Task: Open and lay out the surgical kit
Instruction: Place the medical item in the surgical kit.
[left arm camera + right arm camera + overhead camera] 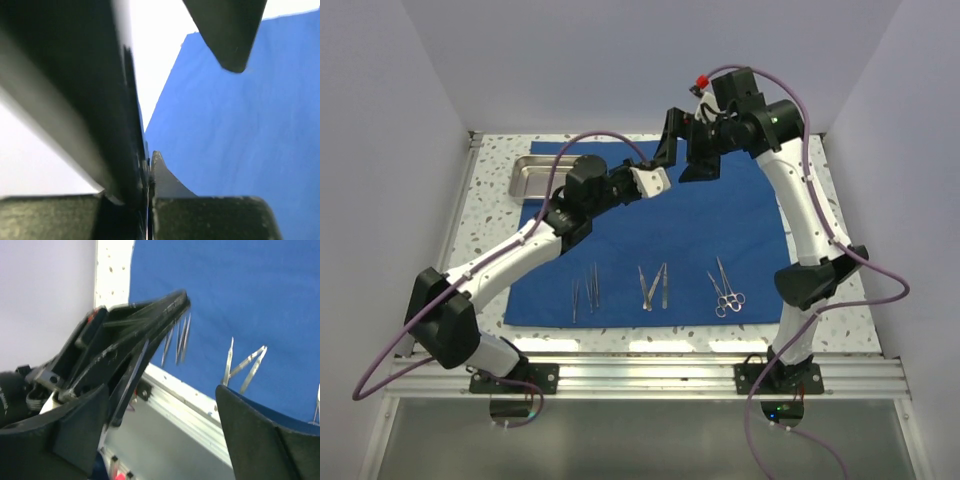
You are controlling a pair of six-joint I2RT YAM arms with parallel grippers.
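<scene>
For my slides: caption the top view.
Blue cloth spread flat, steel tray at its far-left corner, instruments in a row near the front.

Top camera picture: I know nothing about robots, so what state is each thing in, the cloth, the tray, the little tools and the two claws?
Blue cloth: spread flat on the table.
Steel tray: upright, empty, at the cloth's far left edge.
Tweezers: lying on the cloth.
Scissors: closed, lying on the cloth.
Left gripper: shut, raised above the cloth.
Right gripper: open, its fingers on either side of the left gripper.
</scene>
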